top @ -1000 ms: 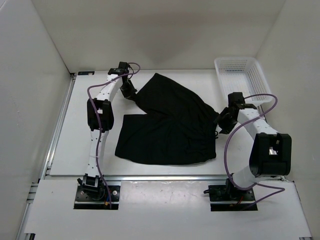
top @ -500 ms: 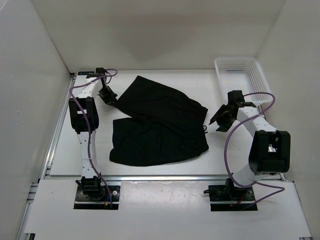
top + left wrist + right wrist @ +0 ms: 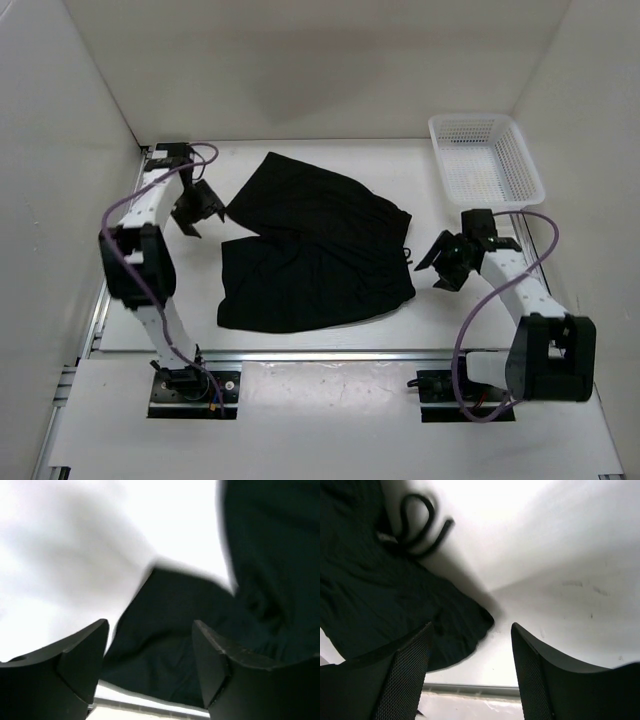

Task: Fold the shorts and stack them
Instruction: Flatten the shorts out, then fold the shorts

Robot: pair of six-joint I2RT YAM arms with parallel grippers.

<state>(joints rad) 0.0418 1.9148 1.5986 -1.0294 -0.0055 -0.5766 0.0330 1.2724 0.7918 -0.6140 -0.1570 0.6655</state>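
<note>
The black shorts [image 3: 310, 250] lie spread flat on the white table [image 3: 300, 165], one leg pointing to the far left and the other to the near left. Their thin drawstring [image 3: 408, 254] pokes out at the right edge. My left gripper [image 3: 205, 212] hovers open just left of the far leg's corner, holding nothing. The left wrist view shows that fabric [image 3: 190, 625] beyond the empty gap of the left gripper [image 3: 150, 652]. My right gripper [image 3: 437, 268] is open to the right of the shorts, apart from them. In the right wrist view, the looped drawstring [image 3: 415, 525] and the cloth edge [image 3: 380, 595] lie ahead of the right gripper [image 3: 471, 655].
A white mesh basket [image 3: 485, 160] stands at the back right corner. White walls close in the left, back and right sides. A metal rail [image 3: 300, 352] runs along the table's near edge, just in front of both arm bases.
The left gripper dragged the shorts to the left, then opened, let go of the far leg and pulled back leftward. The right gripper drew away toward the near right and opened wider.
</note>
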